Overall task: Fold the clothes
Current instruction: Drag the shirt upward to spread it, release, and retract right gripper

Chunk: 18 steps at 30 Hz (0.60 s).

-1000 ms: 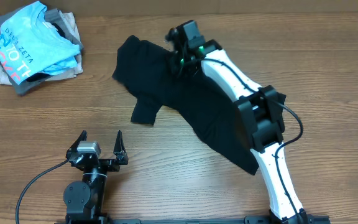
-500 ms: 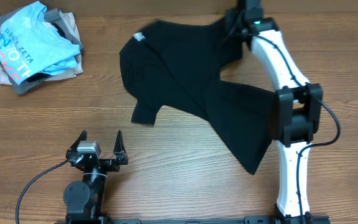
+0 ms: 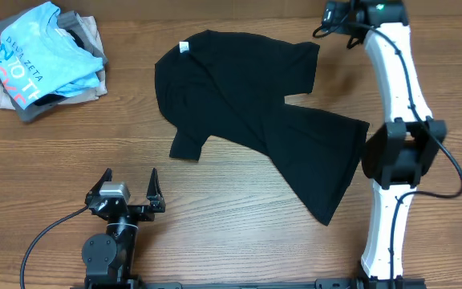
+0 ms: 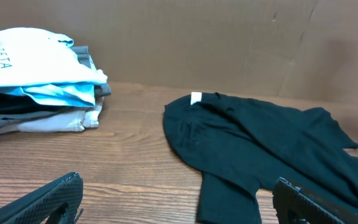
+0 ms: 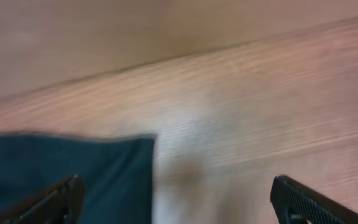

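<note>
The right fingers [image 5: 297, 202] have just let go at one o'clock and stand apart; the shirt [image 3: 247, 120] lies spread, unfolded. The left fingers [image 3: 152, 183] wait apart at seven o'clock.

Blurred clothes [image 5: 104, 168], right wrist view

Seen from above, the light is bright and even across the table [image 3: 239, 249]. Shadows are short and soft, so the light seems to come from high up. The wood has no hard glare. The clothes [image 3: 239, 104] are so black that their folds hardly show. This picture is sharp except for the moving right arm.

The left wrist picture is a bit dimmer. Its middle is clear, but the left jaws at the bottom corners look dark and fuzzy.

The right wrist picture is blurry everywhere. The wood grain is smeared and looks pale.
</note>
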{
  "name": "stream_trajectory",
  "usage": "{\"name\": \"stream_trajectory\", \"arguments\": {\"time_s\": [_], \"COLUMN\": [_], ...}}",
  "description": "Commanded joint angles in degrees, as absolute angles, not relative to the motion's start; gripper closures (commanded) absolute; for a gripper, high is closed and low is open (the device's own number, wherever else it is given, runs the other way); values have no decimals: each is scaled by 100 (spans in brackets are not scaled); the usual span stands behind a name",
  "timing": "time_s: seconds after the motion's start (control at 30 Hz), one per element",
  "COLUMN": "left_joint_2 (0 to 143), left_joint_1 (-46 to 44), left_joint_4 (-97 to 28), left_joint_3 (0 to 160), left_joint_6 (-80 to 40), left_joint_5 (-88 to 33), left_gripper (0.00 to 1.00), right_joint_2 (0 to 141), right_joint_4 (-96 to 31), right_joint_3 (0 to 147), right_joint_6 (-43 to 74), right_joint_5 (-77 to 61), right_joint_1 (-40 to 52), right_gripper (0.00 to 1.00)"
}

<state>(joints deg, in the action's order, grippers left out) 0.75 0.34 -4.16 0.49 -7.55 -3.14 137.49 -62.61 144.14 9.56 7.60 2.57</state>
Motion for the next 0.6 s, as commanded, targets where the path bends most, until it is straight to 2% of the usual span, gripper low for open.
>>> {"name": "stream_trajectory", "arguments": {"time_s": [0.0, 0.1, 0.13, 0.3, 0.43, 0.57], "left_joint_2": [27, 27, 27, 27, 27, 27], "left_joint_1": [8, 8, 8, 8, 8, 8], "left_joint_4": [-423, -423, -425, -425, -425, -421], "left_joint_3": [27, 27, 27, 27, 27, 27], "left_joint_6": [-731, -731, -731, -731, -729, -731], "left_joint_5": [-296, -296, -296, -252, -250, -233], "left_gripper": [0, 0, 0, 0, 0, 0], "right_joint_2": [12971, 12825, 12805, 12567, 12114, 11395], "right_joint_4": [-6862, -7542, -7693, -8377, -8748, -9290], "right_joint_3": [14908, 14908, 14908, 14908, 14908, 14908], "right_joint_6": [1094, 1066, 1173, 2040, 2110, 2106], "right_joint_5": [-652, -1111, -1105, -1105, -1009, -814], "right_joint_1": [311, 325, 325, 272, 259, 266], "right_gripper": [0, 2, 5, 7, 11, 11]}}
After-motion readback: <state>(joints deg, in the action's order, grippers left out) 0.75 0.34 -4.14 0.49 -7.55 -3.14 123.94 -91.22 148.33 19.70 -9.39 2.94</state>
